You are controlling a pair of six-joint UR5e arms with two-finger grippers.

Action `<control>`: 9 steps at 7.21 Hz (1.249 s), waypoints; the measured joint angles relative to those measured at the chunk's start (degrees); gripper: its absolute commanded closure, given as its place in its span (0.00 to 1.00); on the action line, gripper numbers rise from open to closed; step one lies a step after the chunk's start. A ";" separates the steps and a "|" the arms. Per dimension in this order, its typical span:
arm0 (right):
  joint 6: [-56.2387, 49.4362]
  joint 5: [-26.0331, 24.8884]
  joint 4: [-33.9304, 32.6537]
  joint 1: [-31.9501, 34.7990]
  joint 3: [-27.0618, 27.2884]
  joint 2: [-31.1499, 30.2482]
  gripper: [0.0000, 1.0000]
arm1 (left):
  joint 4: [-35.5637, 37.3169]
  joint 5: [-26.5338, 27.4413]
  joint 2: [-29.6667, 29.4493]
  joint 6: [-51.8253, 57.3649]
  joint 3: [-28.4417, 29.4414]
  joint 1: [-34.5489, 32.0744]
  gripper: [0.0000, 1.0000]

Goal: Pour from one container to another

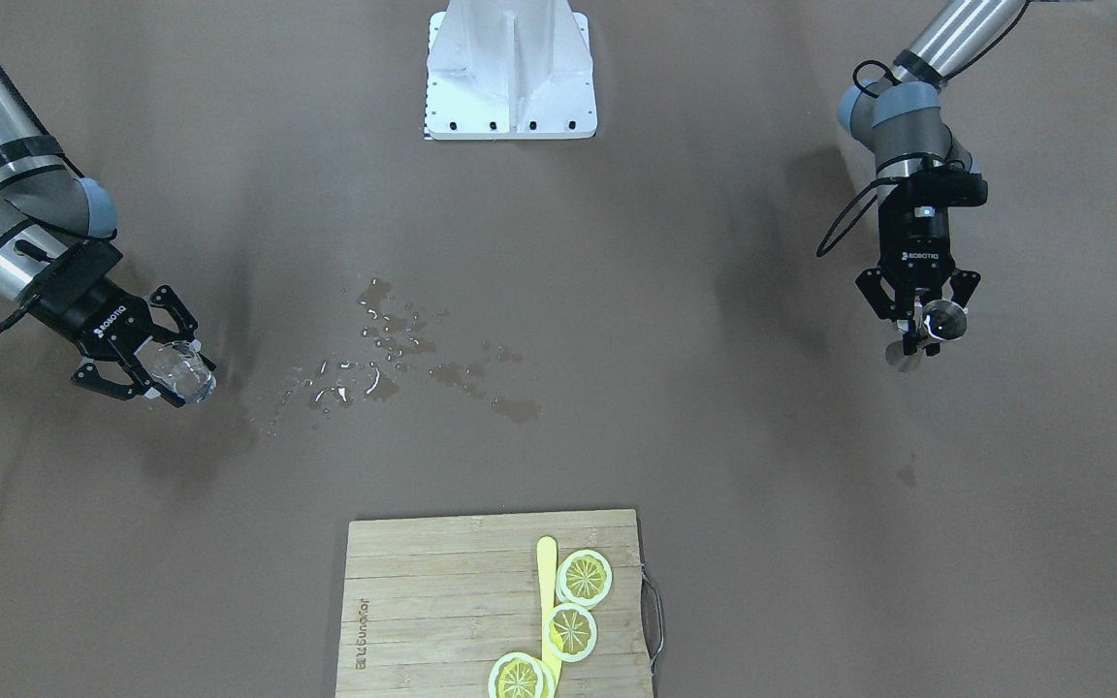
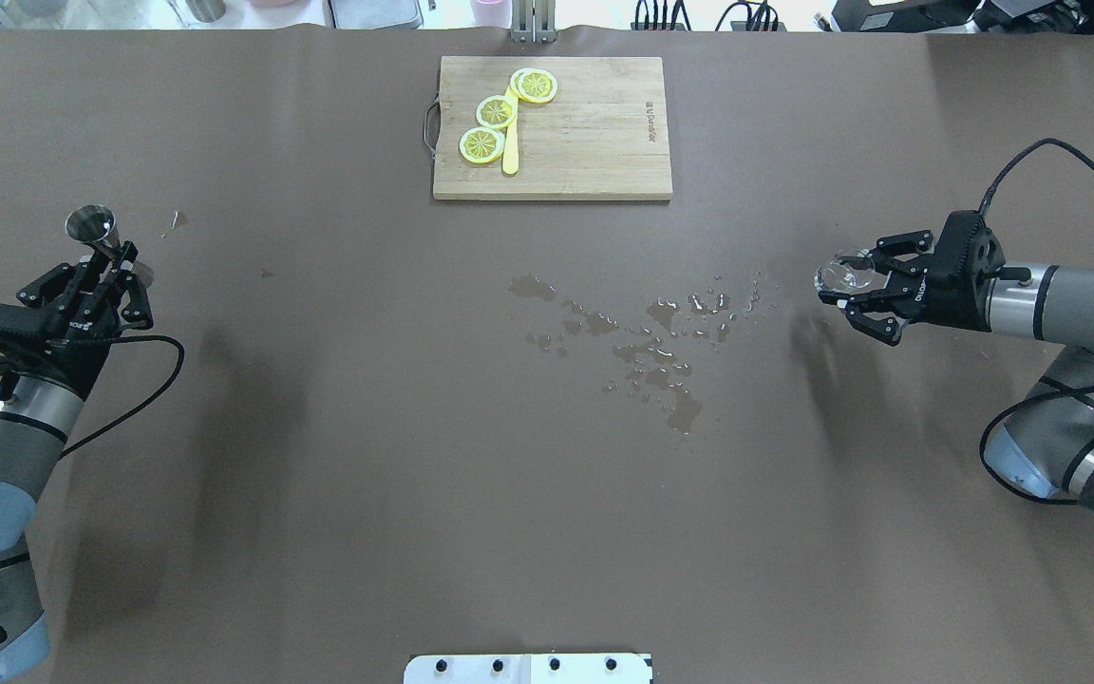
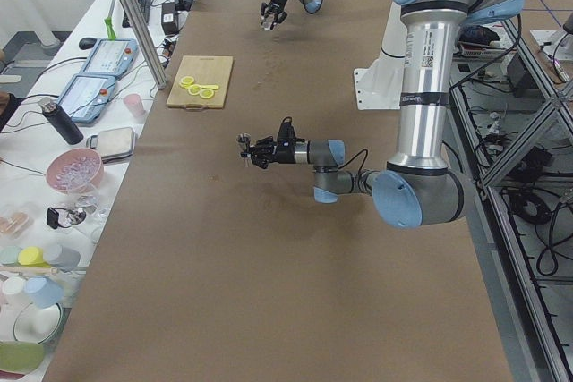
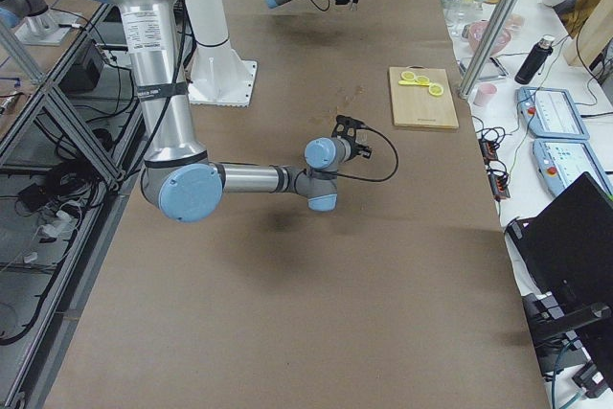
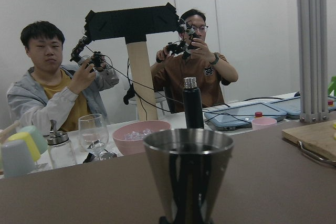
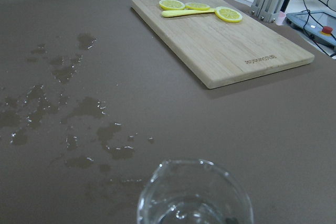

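The left gripper (image 2: 110,271) clamps a steel jigger (image 2: 91,224) upright and the right gripper (image 2: 839,287) a glass (image 2: 841,272), seemingly near-empty, well apart, likely poised to meet for pouring.

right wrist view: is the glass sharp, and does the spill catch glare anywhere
Right wrist view: the glass looks slightly soft near the lens, the cutting board crisp. Front-facing view: the spilled water shows small white glints.

You see a wooden cutting board (image 2: 594,142) at the desk's (image 2: 367,456) far edge, with lemon slices (image 2: 481,145) beside a yellow stick (image 2: 511,157) on it. Spilled droplets (image 2: 661,366) wet the desk's middle.
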 measured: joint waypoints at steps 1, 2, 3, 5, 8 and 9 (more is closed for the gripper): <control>0.28 0.88 0.40 -0.37 -1.02 -0.03 1.00 | 3.39 1.86 -0.04 -4.02 -0.35 0.23 1.00; 0.47 2.21 0.56 -0.54 -2.10 -0.01 1.00 | 6.25 3.06 -0.06 -7.16 -0.53 0.39 1.00; 0.55 3.36 0.68 -0.57 -3.10 0.01 1.00 | 10.61 4.76 -0.06 -11.75 -0.58 0.68 1.00; 0.58 5.48 0.87 -0.25 -4.39 0.03 1.00 | 21.14 8.18 0.01 -23.37 -1.09 1.25 1.00; 0.49 8.03 0.90 1.06 -4.94 0.19 1.00 | 29.92 11.44 0.26 -36.96 -1.24 3.50 1.00; 0.35 8.53 0.91 1.23 -4.99 0.26 1.00 | 34.23 12.67 0.35 -41.42 -1.24 4.15 1.00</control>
